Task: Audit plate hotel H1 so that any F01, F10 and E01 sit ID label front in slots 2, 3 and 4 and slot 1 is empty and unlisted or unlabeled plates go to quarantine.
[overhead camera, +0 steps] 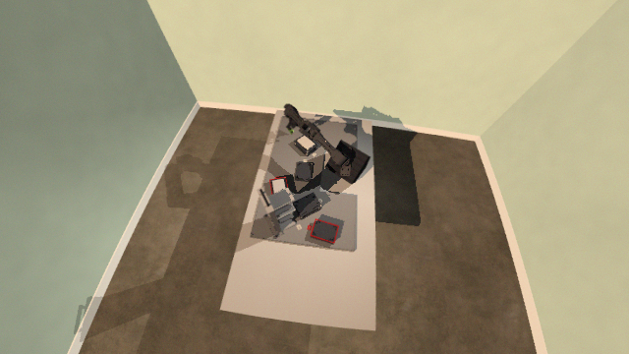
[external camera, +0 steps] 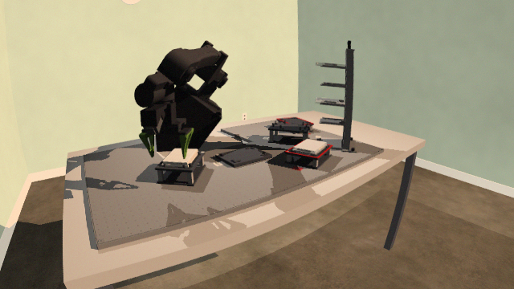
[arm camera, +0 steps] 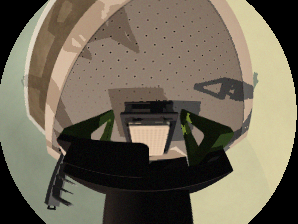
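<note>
Pale yellow and green walls close in a brown floor, where a tan table (external camera: 385,138) carries a grey deck plate (external camera: 132,209). On the deck's left part a cream plate (external camera: 181,155) lies flat on a dark raised nest (external camera: 178,170). The gripper (external camera: 166,145) hangs over it, green fingers (external camera: 186,141) spread wide and empty; the right fingertip overlaps the plate's near edge in the exterior view, the other stands off to its left, and contact cannot be judged. In the wrist view the plate (arm camera: 148,133) sits between the two fingers, its long axis running away from the camera, so they flank its long sides. Any label is too small to tell.

Further right lie a low dark nest (external camera: 244,156), then a red-rimmed nest (external camera: 308,154) holding a white plate (external camera: 310,145), and behind it another red-rimmed nest (external camera: 290,124). At the far right stands the plate hotel (external camera: 348,96), its shelves pointing left.
</note>
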Available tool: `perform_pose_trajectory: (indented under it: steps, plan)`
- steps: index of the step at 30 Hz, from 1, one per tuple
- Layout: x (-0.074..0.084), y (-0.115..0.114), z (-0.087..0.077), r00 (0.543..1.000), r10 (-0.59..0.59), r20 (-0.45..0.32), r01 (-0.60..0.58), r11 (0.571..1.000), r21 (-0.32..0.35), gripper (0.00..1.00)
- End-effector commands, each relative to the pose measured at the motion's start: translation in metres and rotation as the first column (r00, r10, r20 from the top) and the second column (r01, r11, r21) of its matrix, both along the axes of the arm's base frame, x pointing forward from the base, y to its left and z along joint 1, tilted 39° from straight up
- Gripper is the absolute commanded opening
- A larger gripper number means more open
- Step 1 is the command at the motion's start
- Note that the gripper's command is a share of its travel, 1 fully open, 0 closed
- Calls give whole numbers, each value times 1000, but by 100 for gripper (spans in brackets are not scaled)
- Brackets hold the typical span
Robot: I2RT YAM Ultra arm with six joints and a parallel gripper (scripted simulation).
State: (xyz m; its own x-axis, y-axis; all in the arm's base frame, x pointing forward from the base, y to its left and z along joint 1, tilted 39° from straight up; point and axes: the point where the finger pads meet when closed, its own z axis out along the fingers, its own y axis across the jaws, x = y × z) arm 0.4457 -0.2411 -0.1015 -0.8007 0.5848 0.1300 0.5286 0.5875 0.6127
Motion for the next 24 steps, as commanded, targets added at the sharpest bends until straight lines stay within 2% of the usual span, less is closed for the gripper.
perform_pose_trajectory:
  steps: [1, 2, 6, 9, 11, 13, 24]
  plan:
    - [4, -8, 4, 999, -21, 32, 22, 1000, -19, 100]
    - [1, -13, 3, 999, -35, 32, 36, 999, -19, 100]
    - [3, -10, -2, 999, -35, 31, 35, 999, -20, 100]
    - [9, 0, -6, 999, -20, 32, 21, 1000, -19, 100]
    - [6, -5, -6, 999, -31, 32, 31, 999, -19, 100]
    - [13, -14, 4, 997, -33, 65, 37, 998, -46, 100]
    - [12, -14, 3, 997, -32, 63, 35, 998, -46, 100]
